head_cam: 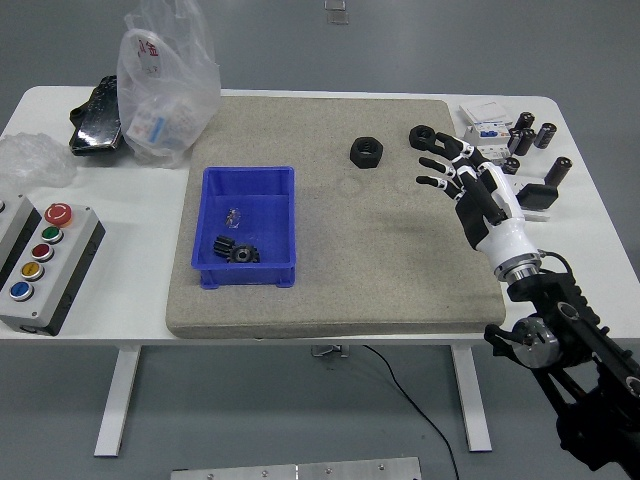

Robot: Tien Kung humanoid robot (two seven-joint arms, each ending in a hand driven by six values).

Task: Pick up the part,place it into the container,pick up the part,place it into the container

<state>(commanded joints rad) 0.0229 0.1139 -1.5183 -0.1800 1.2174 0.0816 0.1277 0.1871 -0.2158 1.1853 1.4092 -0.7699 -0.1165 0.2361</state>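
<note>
My right hand (pixel 468 180) hangs over the far right part of the grey mat (pixel 330 290), fingers (pixel 432 160) spread and relaxed, holding nothing, the palm turned down and the fingertips pointing toward the far left. One black hex nut (pixel 420 135) lies near the mat's far right corner, partly hidden under my fingertips, so I cannot tell whether I touch it. The other black hex nut (pixel 367 152) sits on the mat to the left of my hand, apart from it. The blue bin (pixel 248 226) stands on the left half of the mat, well apart from my hand, and inside it a black gear (pixel 234 250) rests toward the near wall with a small clear piece (pixel 233 214) further back. My forearm runs back toward the near right corner of the white bench (pixel 585 220). Beyond the mat's right edge, just beside my hand, stand several dark cylinders (pixel 528 135) and a white electrical module (pixel 484 128). On the bench's left side sits a button box (pixel 40 265) with coloured buttons, and at the far left a clear plastic bag (pixel 165 85) stands beside a black bundle (pixel 95 118). My left hand is out of sight
</note>
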